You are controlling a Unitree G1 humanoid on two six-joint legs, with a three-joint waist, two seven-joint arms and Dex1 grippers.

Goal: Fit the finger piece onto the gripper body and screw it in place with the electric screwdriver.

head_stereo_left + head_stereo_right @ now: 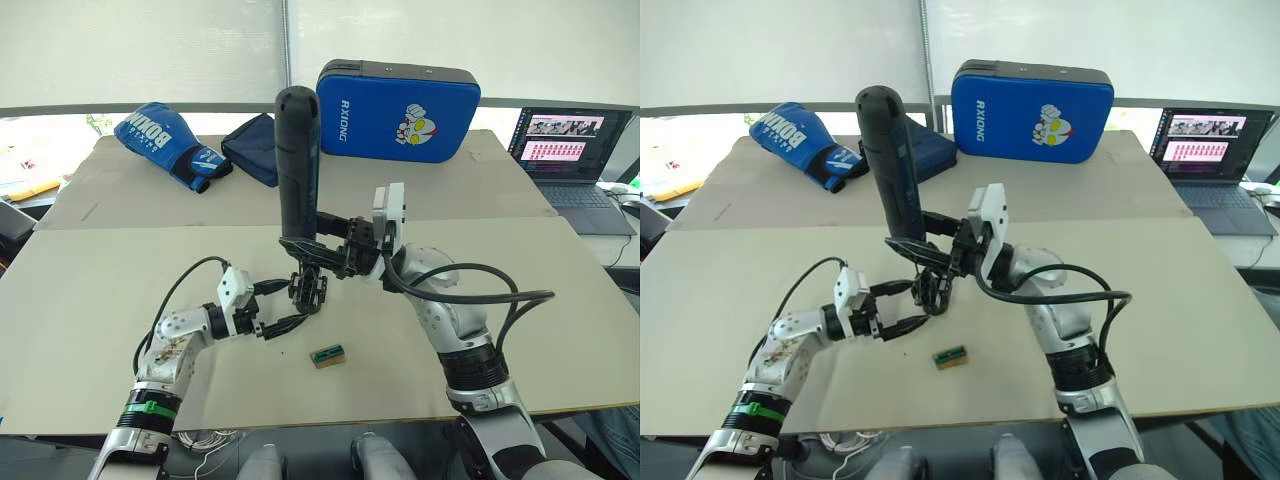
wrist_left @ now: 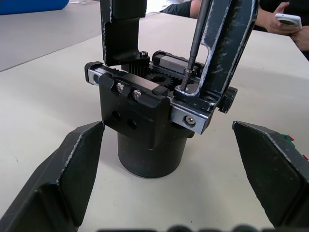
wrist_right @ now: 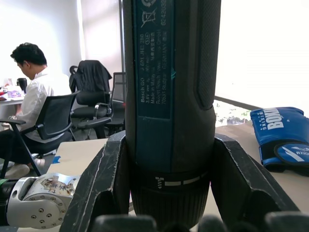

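The gripper body (image 2: 145, 130), a small black block on a round base, stands on the table between the two spread fingers (image 2: 72, 169) of my left gripper (image 1: 283, 306), which is open and not touching it. The finger piece (image 2: 227, 48) stands upright on the body's top. My right gripper (image 1: 312, 247) is shut on the electric screwdriver (image 1: 297, 160) and holds it upright over the body. The screwdriver's thin bit (image 2: 194, 43) comes down onto a screw at the foot of the finger piece. Another black finger (image 2: 120, 29) rises from the body's other side.
A small green-and-tan block (image 1: 328, 355) lies on the table just in front of the body. At the back lie a blue boxing glove (image 1: 170, 140), a dark blue pouch (image 1: 255, 148) and a blue pad (image 1: 398, 110). A laptop (image 1: 570, 150) sits far right. A person (image 3: 34, 96) sits nearby.
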